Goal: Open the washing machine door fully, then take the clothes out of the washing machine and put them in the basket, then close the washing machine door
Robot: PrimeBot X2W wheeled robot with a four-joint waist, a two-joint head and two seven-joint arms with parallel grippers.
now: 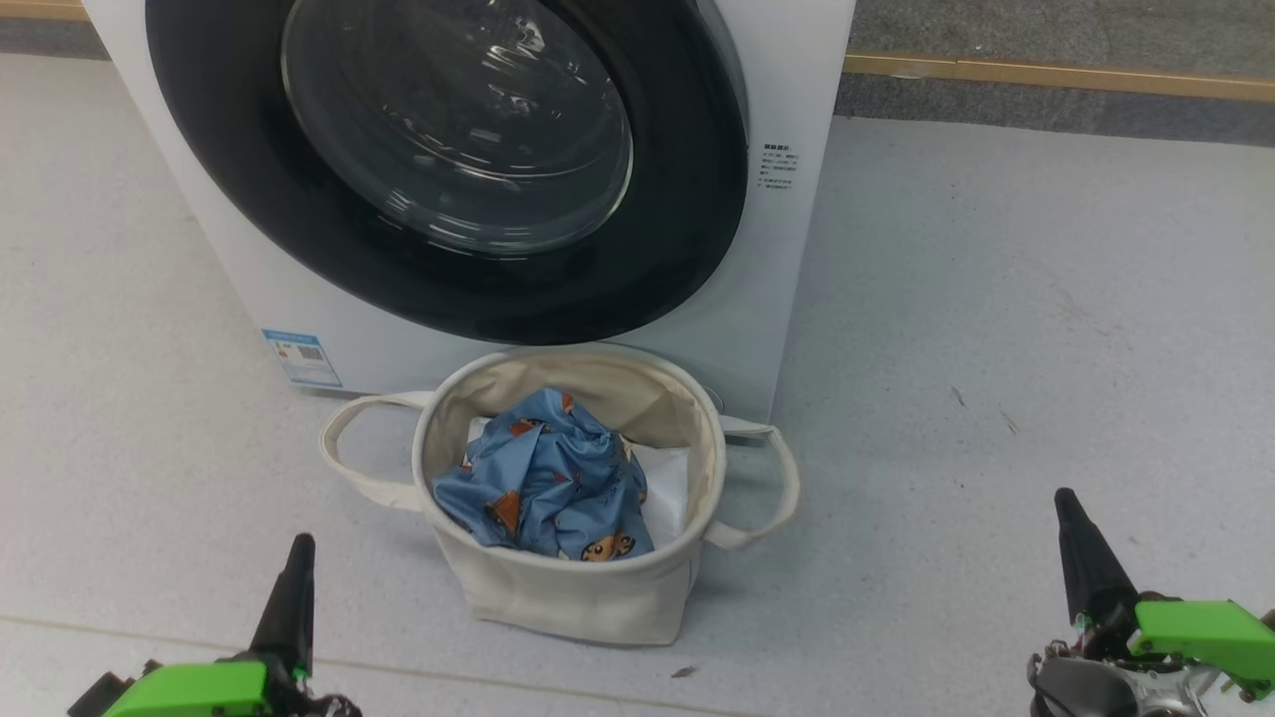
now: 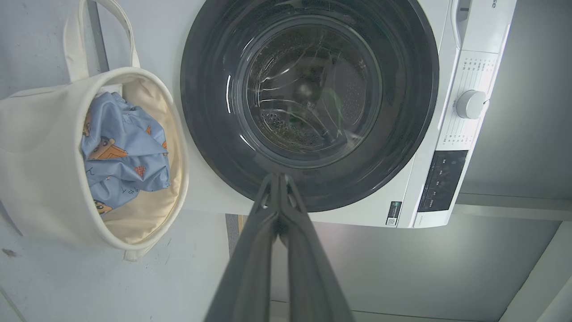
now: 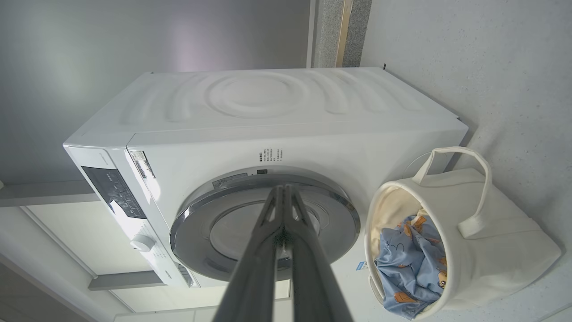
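Now the clothes [image 1: 548,483], a crumpled light blue garment printed with brown-and-orange bears, lie inside the basket [image 1: 578,588], over a white sheet of paper [image 1: 669,486] that peeks out at the right of the bundle. This round cream canvas basket stands upright on the pale speckled floor [image 1: 996,349], on the near side of the washing machine [image 1: 782,259] and just below the washing machine door [image 1: 448,149], with one loop handle out to the left and one to the right. Whether the basket's far rim touches the machine's front I cannot tell. The door, a wide glossy black rim around a bulging glass bowl, seems to sit flush against the white front, closed. A small blue label sticker [image 1: 302,358] sits low on the left of that front, and printed text [image 1: 775,164] lies right of the door.

The left gripper [image 1: 301,548] is held well above the floor at the near left, well apart from the basket, its two dark fingers pressed together with nothing between them. The right gripper [image 1: 1066,503] hangs at the near right, farther from the basket, its fingers likewise closed and empty. In the left wrist view a white dial [image 2: 470,103] and a dark control panel [image 2: 442,181] show beside the door
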